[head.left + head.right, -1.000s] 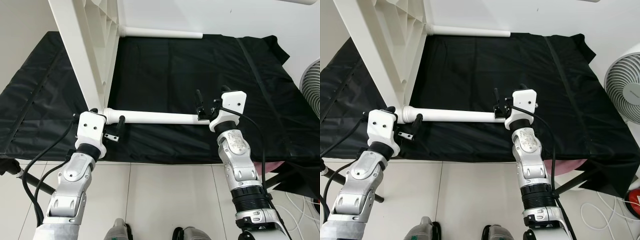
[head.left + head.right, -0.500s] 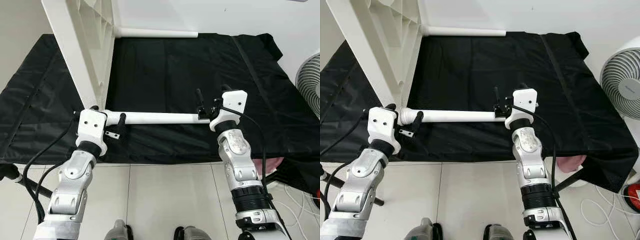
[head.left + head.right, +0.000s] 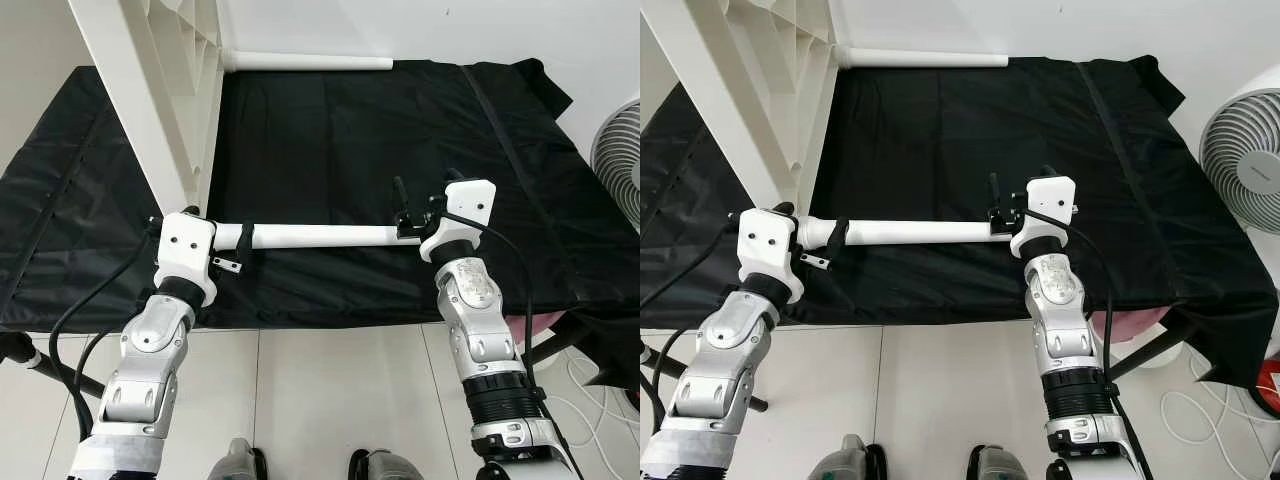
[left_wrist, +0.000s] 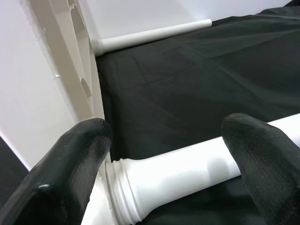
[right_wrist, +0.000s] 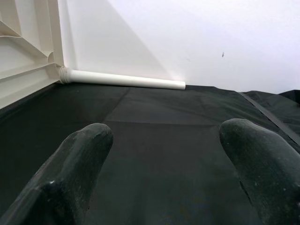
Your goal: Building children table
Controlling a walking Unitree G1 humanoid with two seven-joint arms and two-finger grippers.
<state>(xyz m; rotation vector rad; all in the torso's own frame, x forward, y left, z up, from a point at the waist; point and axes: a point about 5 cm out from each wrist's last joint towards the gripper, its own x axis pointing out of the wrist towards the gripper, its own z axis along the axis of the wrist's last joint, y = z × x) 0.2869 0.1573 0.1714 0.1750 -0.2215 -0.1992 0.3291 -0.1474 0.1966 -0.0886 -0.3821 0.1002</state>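
Over black cloth (image 3: 330, 130): both tools released, left tool (image 3: 235, 252) straddling table leg (image 3: 320, 236); fan (image 3: 1250, 150) right.

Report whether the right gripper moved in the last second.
No. The right gripper stays at the white leg's free end, equally far from the black cloth's front edge.

My arms are silver, segmented metal with a ribbed black collar on the right forearm; white blocky wrist housings, dotted with small dark screws. Black cables loop off both wrists. My left gripper (image 3: 232, 258) and right gripper (image 3: 410, 212) carry long black, matte-textured fingers (image 4: 77, 161).
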